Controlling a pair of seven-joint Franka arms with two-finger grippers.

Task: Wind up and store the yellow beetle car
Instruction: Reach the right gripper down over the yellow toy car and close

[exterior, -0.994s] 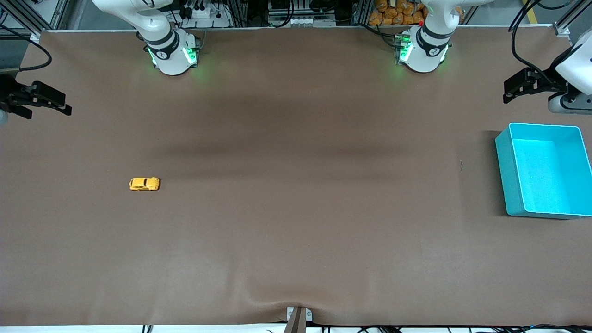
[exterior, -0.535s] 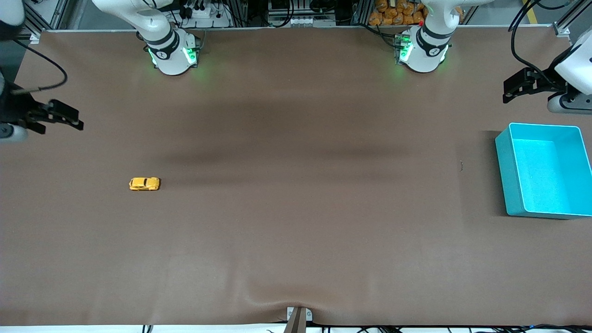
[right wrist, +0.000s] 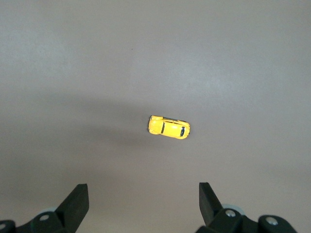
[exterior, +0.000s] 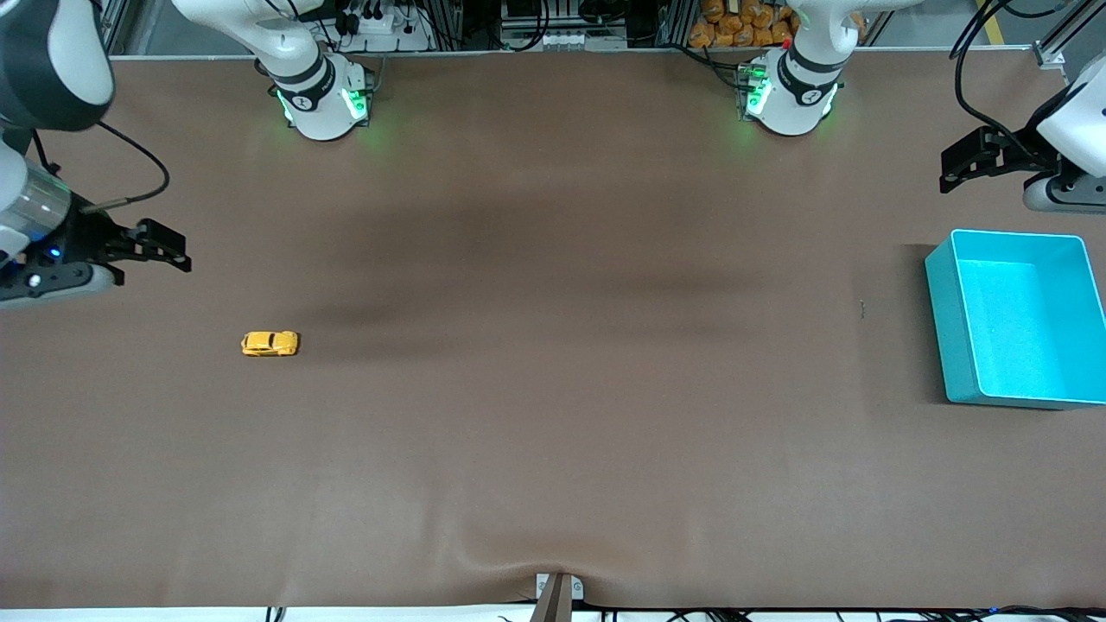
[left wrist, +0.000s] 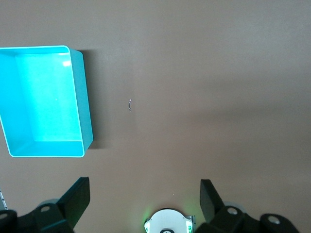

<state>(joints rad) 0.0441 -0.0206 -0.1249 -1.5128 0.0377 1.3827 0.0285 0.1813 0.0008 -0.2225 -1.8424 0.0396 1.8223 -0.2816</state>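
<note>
Nearest your front camera, you have the yellow beetle car (exterior: pixel 270 344) sitting on its wheels on the brown table (exterior: pixel 553 449), toward the right arm's end, with bare tabletop all round it. In the right wrist view the same car (right wrist: pixel 168 127) lies flat on the mat, apart from both fingertips (right wrist: pixel 77 200) and touched by nothing.

A little farther back you'll find the right gripper (exterior: pixel 164 246) up in the air over the table at the right arm's end, not over the car. Its jaws are spread wide and hold nothing — you can see the broad gap in the right wrist view.

At the left arm's end sits the teal bin (exterior: pixel 946 320), open-topped with nothing showing inside; the left wrist view looks down at its rim (left wrist: pixel 83 102) too.

Farther back again, the left gripper (exterior: pixel 968 164) waits over the table's edge near the bin — jaws wide apart, grasping nothing.
</note>
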